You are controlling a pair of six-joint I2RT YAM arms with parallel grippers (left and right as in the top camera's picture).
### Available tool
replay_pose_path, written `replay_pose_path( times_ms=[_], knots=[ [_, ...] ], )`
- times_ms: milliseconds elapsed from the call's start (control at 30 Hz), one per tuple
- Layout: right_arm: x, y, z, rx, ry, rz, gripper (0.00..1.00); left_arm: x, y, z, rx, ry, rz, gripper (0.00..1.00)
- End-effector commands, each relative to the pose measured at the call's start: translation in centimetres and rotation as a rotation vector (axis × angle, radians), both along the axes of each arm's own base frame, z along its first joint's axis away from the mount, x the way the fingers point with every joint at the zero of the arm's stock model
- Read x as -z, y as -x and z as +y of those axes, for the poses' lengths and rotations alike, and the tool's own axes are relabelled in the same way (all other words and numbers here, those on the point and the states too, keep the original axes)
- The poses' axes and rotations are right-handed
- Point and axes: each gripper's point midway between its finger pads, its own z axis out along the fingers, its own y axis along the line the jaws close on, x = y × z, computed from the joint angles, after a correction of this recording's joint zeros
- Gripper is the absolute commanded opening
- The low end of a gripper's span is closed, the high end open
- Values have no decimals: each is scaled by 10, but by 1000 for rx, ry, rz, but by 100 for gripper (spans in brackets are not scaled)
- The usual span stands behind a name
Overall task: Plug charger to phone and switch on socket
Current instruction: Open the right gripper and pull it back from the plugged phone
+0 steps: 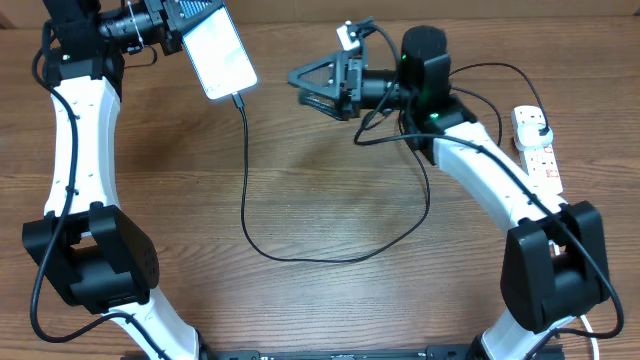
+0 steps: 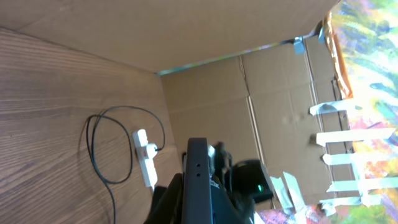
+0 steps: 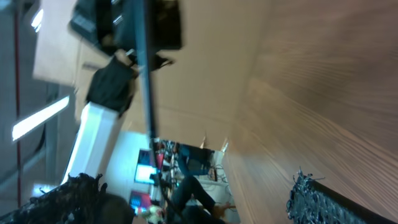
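Observation:
My left gripper (image 1: 188, 27) is shut on the top end of the phone (image 1: 217, 52) and holds it raised at the back left, its bright screen facing up. The charger cable (image 1: 246, 190) has its connector tip at the phone's lower edge. From there it loops across the table to a white plug (image 1: 541, 129) on the white socket strip (image 1: 537, 155) at the right. My right gripper (image 1: 298, 86) is open and empty, pointing left, a short way right of the phone's lower end. The left wrist view shows the phone edge-on (image 2: 198, 180), the strip (image 2: 145, 157) and the cable (image 2: 91, 138). The right wrist view shows the phone edge-on (image 3: 145, 81).
Cardboard walls (image 2: 211, 37) close off the back of the wooden table (image 1: 330, 190). The right arm (image 1: 480, 165) reaches across from the right, over part of the cable loop. The left arm (image 1: 85, 130) stands along the left edge.

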Motion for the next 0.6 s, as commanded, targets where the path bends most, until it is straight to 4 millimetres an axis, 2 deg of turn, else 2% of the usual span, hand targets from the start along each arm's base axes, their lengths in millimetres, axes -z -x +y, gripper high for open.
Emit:
replay_pose_path(
  times_ms=[0,33,67,167,267,400,567],
  knots=[
    [0,-7,-20,35,38,-16,100,-5,5,-4,31,-20,-62,4],
    [6,-8,-23,42,56,1,100,-3,6,-5,34,-23,-63,4],
    [25,-11,-32,76,111,53,100,0,7,-7,40,-30,-66,4],
    [55,-16,-47,146,212,126,100,7,9,-10,43,-46,-58,4],
    [77,-16,-60,196,302,173,100,20,11,-14,37,-76,-39,4],
    [82,-14,-69,243,366,184,100,38,13,-17,20,-131,-7,4],
    [73,-14,-90,370,467,157,100,67,23,-35,32,-232,51,4]
  ],
)
